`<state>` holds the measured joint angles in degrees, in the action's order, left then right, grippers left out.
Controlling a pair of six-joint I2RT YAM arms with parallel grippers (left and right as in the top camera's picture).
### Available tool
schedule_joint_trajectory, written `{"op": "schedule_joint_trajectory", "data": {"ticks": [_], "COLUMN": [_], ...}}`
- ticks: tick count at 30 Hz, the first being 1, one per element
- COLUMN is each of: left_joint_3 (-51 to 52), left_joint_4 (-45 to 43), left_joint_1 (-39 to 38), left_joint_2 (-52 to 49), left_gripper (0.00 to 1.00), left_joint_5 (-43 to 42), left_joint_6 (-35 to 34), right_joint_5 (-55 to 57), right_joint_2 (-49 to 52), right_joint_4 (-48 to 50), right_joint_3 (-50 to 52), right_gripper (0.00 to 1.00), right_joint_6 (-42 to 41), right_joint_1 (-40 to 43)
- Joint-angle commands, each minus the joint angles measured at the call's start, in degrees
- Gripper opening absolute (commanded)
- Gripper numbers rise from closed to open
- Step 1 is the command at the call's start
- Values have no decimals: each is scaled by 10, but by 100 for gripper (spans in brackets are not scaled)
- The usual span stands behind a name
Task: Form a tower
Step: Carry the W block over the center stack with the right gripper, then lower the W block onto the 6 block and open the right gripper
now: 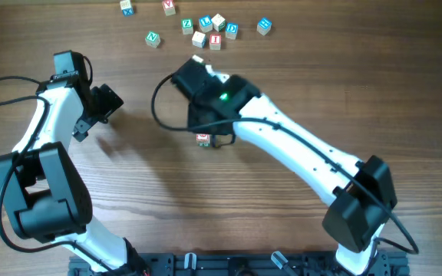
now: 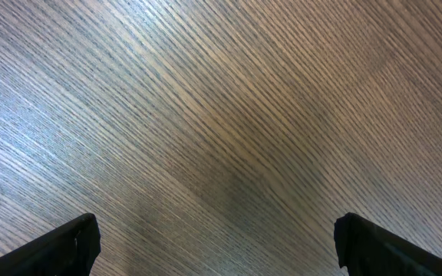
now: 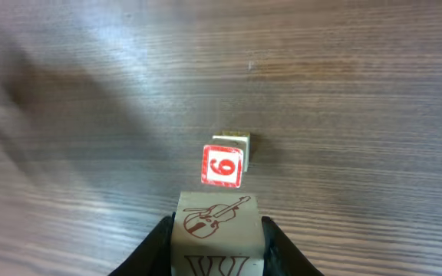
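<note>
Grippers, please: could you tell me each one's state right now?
Left gripper: open, holding nothing.
Right gripper: closed on the violin cube.

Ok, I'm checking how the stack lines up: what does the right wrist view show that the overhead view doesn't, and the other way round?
Only the right wrist view: the violin cube held in the right jaws, and, in the tower, a pale cube peeking from under the red 6 top. Only the overhead: the loose cubes on the far side and the left arm off to one side. Both: the tower's red top and the wooden table.
</note>
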<state>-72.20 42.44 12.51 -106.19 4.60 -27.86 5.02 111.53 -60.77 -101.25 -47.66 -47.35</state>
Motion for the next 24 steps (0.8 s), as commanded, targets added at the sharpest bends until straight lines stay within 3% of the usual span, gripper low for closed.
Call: {"op": "schedule_joint_trajectory", "data": {"ticks": [1,10,24], "left_joint_3": [-6,-6,-6], "left_joint_4": [0,0,0], "left_joint_1": [4,4,4], "left_joint_2": [11,11,11], "left_gripper": [100,100,100], "left_joint_5": [0,0,0], "left_joint_6": [5,5,5], "right_joint_5": [80,108,47], "right_joint_2": [7,27,83], "right_joint_4": [9,22,38], "right_joint_3": [6,6,6], "right_gripper": [11,14,13], "right_joint_6": [-40,-49,-33], "right_joint_1": [-18,-33,-33]}}
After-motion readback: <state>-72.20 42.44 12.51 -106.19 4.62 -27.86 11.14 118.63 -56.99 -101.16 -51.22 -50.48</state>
